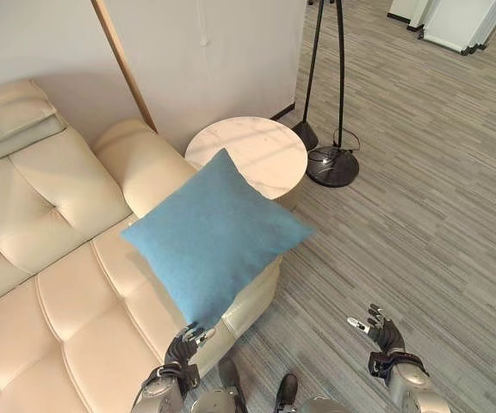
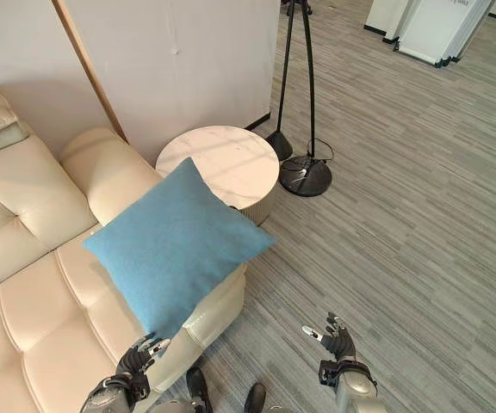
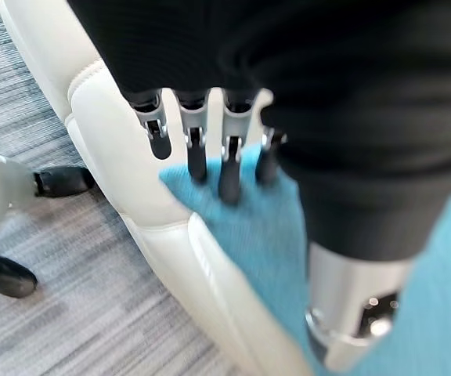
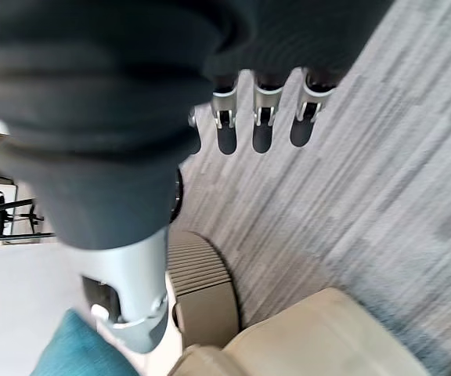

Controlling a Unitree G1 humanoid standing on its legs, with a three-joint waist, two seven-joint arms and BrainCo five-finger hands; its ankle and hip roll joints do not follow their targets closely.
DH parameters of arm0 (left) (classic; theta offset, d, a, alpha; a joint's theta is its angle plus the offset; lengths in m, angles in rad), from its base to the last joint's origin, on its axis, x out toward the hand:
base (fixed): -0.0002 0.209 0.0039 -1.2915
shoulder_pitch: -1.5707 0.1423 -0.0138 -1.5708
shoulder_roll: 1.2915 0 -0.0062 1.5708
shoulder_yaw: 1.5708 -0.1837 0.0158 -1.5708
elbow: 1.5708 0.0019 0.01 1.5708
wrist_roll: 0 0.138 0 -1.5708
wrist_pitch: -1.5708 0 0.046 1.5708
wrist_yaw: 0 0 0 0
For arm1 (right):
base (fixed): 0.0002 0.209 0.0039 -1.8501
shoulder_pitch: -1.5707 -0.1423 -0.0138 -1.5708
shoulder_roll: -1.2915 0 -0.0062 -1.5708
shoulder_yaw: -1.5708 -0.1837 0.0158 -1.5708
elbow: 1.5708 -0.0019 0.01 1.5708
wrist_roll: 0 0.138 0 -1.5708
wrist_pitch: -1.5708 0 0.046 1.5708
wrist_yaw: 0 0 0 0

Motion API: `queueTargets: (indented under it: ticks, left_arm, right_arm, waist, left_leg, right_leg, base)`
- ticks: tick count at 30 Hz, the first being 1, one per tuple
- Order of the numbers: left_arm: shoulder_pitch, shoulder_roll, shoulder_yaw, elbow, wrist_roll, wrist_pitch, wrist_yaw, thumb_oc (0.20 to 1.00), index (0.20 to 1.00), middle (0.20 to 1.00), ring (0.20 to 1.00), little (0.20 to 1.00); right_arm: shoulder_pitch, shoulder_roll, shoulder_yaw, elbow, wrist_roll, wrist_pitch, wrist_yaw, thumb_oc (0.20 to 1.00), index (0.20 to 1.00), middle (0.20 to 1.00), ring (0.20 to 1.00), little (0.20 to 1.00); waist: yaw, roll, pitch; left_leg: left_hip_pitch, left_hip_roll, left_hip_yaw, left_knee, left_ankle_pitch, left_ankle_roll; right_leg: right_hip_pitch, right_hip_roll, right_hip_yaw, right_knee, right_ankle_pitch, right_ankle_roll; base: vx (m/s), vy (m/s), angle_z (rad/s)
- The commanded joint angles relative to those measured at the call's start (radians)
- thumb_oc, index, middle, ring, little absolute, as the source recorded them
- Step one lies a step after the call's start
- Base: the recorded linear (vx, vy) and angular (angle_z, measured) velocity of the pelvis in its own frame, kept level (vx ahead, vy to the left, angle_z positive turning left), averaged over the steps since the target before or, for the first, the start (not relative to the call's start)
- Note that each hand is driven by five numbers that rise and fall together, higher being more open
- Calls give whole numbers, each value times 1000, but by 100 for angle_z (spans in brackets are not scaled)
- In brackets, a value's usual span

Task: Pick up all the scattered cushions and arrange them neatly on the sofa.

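A blue square cushion [image 1: 213, 237] lies corner-down on the cream sofa [image 1: 58, 292], across the seat's right end, with its right side past the seat's edge. My left hand [image 1: 183, 344] is just below the cushion's lowest corner. In the left wrist view its straight fingers [image 3: 196, 149] hover over the cushion's corner and the sofa, so it is open. My right hand [image 1: 384, 337] hovers open over the floor to the right, holding nothing; its fingers [image 4: 261, 125] are straight.
A round white side table [image 1: 257, 146] stands by the sofa's armrest [image 1: 145, 163]. To the right of it is a floor lamp with a black base [image 1: 331, 165]. A wall panel runs behind the sofa. Grey striped carpet [image 1: 420, 232] stretches to the right.
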State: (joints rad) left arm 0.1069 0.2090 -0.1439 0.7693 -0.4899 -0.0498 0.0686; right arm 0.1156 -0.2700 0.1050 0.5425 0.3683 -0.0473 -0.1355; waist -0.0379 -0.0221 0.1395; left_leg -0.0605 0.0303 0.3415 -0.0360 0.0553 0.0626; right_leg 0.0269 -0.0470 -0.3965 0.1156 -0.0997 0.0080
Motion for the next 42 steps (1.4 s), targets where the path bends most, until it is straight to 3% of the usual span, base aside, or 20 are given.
queueTargets:
  ticks: [1,3,5,6,7,8,9,10,15,18,24,26,30,37,42]
  left_arm:
    - [-17,63,54,-51,20,-39,19,1000,1000,1000,1000,1000]
    - [-10,62,58,-63,10,-46,23,1000,1000,1000,1000,1000]
    - [-12,61,60,-58,-2,-52,22,1000,1000,1000,1000,1000]
    - [-23,60,59,-40,-14,-52,28,1000,1000,1000,1000,1000]
    - [-24,60,59,-40,-14,-52,28,1000,1000,1000,1000,1000]
    - [-40,58,64,-26,-31,-55,37,1000,1000,1000,1000,1000]
    - [-41,58,64,-26,-31,-55,37,1000,1000,1000,1000,1000]
    - [-57,57,67,-10,-56,-62,48,1000,1000,1000,1000,1000]
    - [-77,56,98,40,-85,-65,42,1000,1000,1000,1000,1000]
    - [-78,54,115,55,-102,-55,44,1000,1000,1000,1000,1000]
    - [-76,61,135,38,-109,-42,28,1000,1000,1000,1000,1000]
    - [-87,70,146,24,-111,-39,22,1000,1000,1000,1000,1000]
    - [-114,70,136,49,-114,-42,19,1000,1000,1000,1000,1000]
    - [-217,81,74,151,-101,-48,28,1000,1000,1000,1000,1000]
    - [-328,60,2,170,-118,-56,50,1000,1000,1000,1000,1000]
  right_arm:
    - [-2,23,1,-58,-31,-17,20,1000,1000,1000,1000,1000]
    - [3,30,-7,-62,-24,-22,20,1000,1000,1000,1000,1000]
    - [-2,36,-26,-50,1,-31,8,1000,1000,1000,1000,1000]
    - [-2,37,-40,-37,11,-36,-7,1000,1000,1000,1000,1000]
    - [-2,37,-40,-37,11,-36,-7,1000,1000,1000,1000,1000]
    - [-2,38,-52,-24,16,-36,-25,1000,1000,1000,1000,1000]
    - [-2,38,-52,-23,16,-36,-25,1000,1000,1000,1000,1000]
    - [3,38,-57,-13,11,-36,-40,1000,1000,1000,1000,1000]
    - [4,34,-58,32,-2,-26,-29,1000,1000,1000,1000,1000]
    - [10,-8,-94,50,-15,-13,-37,1000,1000,1000,1000,1000]
    - [45,-56,-163,24,-36,8,-42,1000,1000,1000,1000,1000]
    - [22,-147,-219,-11,-58,15,-55,1000,1000,1000,1000,1000]
    - [-19,-205,-245,-38,-20,6,-61,1000,1000,1000,1000,1000]
    - [-195,-235,-87,-49,33,5,-49,1000,1000,1000,1000,1000]
    - [-343,-157,80,-45,64,14,-54,1000,1000,1000,1000,1000]
  waist:
    - [-7,-5,-2]
    - [-19,4,3]
    - [-29,14,4]
    - [-48,12,12]
    - [-47,13,10]
    - [-60,5,17]
    - [-61,5,19]
    - [-73,-4,25]
    - [-68,-40,-6]
    - [-65,-44,-23]
    - [-71,-51,-26]
    - [-74,-56,-28]
    - [-73,-60,-29]
    - [-48,-87,-13]
    - [-29,-114,23]
  left_leg:
    - [1,-4,-77,27,-84,-15]
    - [25,-16,-131,4,-84,-11]
    - [28,-17,-188,1,-84,-19]
    - [46,-27,-241,-3,-89,-27]
    - [43,-26,-241,-3,-88,-27]
    - [52,-36,-286,-2,-91,-34]
    - [54,-35,-287,-2,-92,-34]
    - [61,-38,-326,-1,-97,-40]
    - [77,-37,-372,-3,-114,-49]
    - [96,-5,-372,-33,-101,-69]
    - [101,12,-375,-47,-98,-80]
    - [97,19,-373,-51,-98,-86]
    - [91,22,-372,-51,-99,-91]
    - [61,32,-372,-51,-96,-103]
    - [5,41,-380,-51,-78,-108]
  right_leg:
    - [-36,-154,168,270,44,152]
    - [-89,-118,253,324,48,140]
    - [-115,-90,318,208,15,119]
    - [-136,-65,389,103,8,115]
    - [-137,-63,389,99,11,115]
    - [-167,-43,467,27,43,126]
    - [-164,-43,466,27,42,126]
    - [-190,-35,514,-17,73,132]
    - [-116,-41,502,-116,94,122]
    - [-73,-32,472,-166,90,106]
    - [-59,-28,449,-183,83,101]
    - [-57,-27,442,-194,83,100]
    - [-60,-26,438,-200,83,100]
    - [-86,-22,429,-203,84,98]
    - [-143,-17,422,-199,93,92]
  base:
    - [124,185,42]
    - [181,80,173]
    - [270,-46,131]
    - [195,-64,85]
    - [232,-111,112]
    - [91,-62,96]
    - [182,-135,99]
    - [117,-105,84]
    - [148,-163,53]
    - [233,-183,5]
    - [66,-41,5]
    - [52,-23,4]
    - [10,-4,0]
    - [-33,-19,-4]
    - [-121,-36,2]
